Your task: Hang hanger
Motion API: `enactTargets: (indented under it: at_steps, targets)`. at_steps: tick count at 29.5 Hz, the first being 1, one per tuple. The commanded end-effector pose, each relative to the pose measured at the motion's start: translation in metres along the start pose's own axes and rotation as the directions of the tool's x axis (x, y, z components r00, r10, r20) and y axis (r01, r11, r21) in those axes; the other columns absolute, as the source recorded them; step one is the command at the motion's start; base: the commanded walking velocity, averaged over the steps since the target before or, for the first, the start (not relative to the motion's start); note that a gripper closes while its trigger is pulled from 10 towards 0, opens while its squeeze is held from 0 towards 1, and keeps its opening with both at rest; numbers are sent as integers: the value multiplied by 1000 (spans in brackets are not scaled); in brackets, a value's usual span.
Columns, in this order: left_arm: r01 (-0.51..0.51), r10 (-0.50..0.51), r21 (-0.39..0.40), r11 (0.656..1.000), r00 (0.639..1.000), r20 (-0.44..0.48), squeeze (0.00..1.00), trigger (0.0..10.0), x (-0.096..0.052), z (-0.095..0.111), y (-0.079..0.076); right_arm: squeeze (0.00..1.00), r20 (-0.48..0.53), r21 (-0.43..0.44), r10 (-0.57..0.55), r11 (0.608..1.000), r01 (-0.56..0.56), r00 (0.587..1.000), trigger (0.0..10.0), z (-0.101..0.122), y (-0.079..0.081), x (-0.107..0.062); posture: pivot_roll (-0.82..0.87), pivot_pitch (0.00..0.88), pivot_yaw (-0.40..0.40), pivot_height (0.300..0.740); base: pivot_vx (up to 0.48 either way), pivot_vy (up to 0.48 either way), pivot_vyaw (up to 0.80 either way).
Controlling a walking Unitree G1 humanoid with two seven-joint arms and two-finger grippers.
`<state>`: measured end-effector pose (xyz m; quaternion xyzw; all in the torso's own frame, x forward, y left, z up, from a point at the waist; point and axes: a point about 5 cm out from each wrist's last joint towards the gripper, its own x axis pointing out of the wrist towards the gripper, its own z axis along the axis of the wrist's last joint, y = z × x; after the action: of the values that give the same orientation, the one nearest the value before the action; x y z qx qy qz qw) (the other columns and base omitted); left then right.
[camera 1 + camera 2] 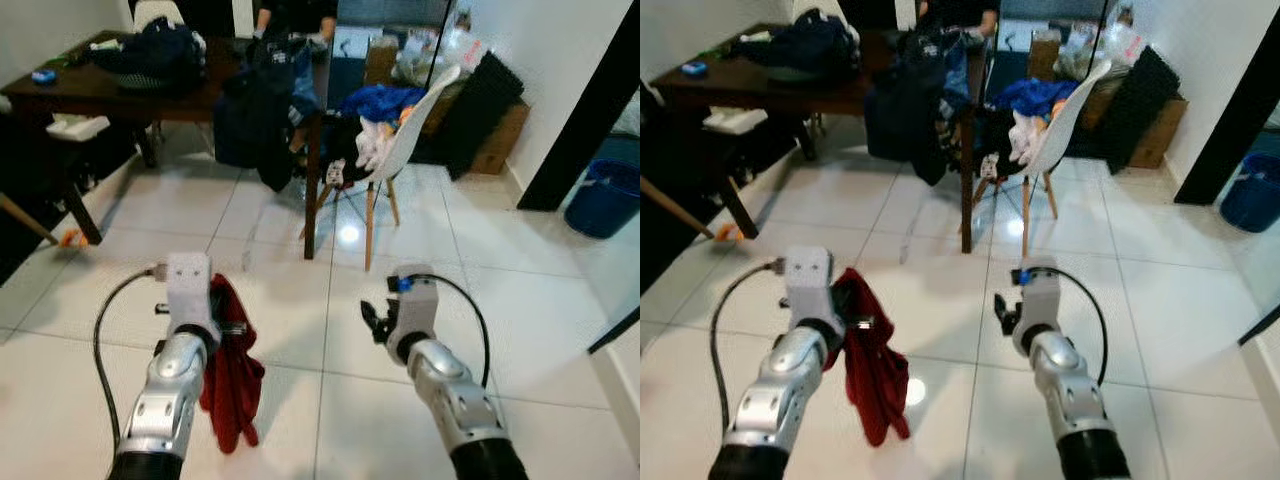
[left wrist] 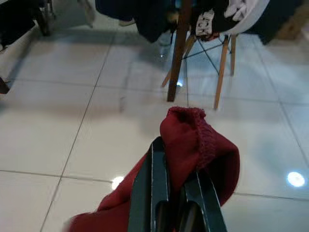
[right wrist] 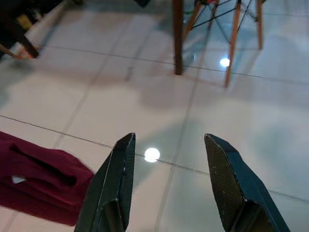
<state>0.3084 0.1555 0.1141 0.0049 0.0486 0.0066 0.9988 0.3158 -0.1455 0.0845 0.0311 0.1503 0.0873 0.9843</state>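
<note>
1. The scene is a room with a white tiled floor (image 1: pixel 300 330), seen from the robot's head looking forward and down.
2. The left gripper (image 2: pixel 174 191) is raised in front of the robot, on the left side of the head view. Its two black fingers (image 2: pixel 153 186) are nearly together, pinching a dark red cloth (image 1: pixel 232 375).
3. The red cloth bunches up over the fingertips and hangs down beside the silver left arm, its lower end dangling above the floor. No clear hanger shape can be made out inside it.
4. The right gripper (image 3: pixel 169 179) is held forward on the right side, well apart from the left one. Its fingers (image 3: pixel 118 179) are spread wide, with bare tile between them and nothing in their grasp.
5. In the right wrist view, part of the red cloth lies off to one side of the open fingers, not touching them.
6. Ahead stands a dark wooden table (image 1: pixel 110 95) heaped with dark clothes (image 1: pixel 150 50), and more dark clothing (image 1: pixel 255 115) hangs over its near corner.
7. Just beside the table is a white chair (image 1: pixel 410 130) on wooden legs, piled with blue and white clothes (image 1: pixel 380 110).
8. A blue bucket (image 1: pixel 605 195) stands by the wall on the far right, and a brown box (image 1: pixel 495 140) lies behind the chair.
</note>
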Motion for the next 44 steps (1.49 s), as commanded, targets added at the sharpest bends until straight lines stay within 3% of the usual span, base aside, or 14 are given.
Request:
enactTargets:
  at_steps: [1,36,44]
  targets:
    - [-23,23,2,1000,1000,-1,0,10000,-1,-1,7,0,-17,16,15,1000,-15,1000,10000,-4,6,1,-14,91,-43,740,390,0,0]
    - [-23,23,2,1000,1000,0,0,10000,0,0,8,0,-24,15,24,1000,-23,999,10000,-4,7,2,-14,94,-41,740,381,0,0]
    - [-22,22,2,1000,1000,0,0,10000,0,0,8,0,-27,14,25,1000,-25,999,10000,-4,7,2,-14,93,-41,740,368,0,-512]
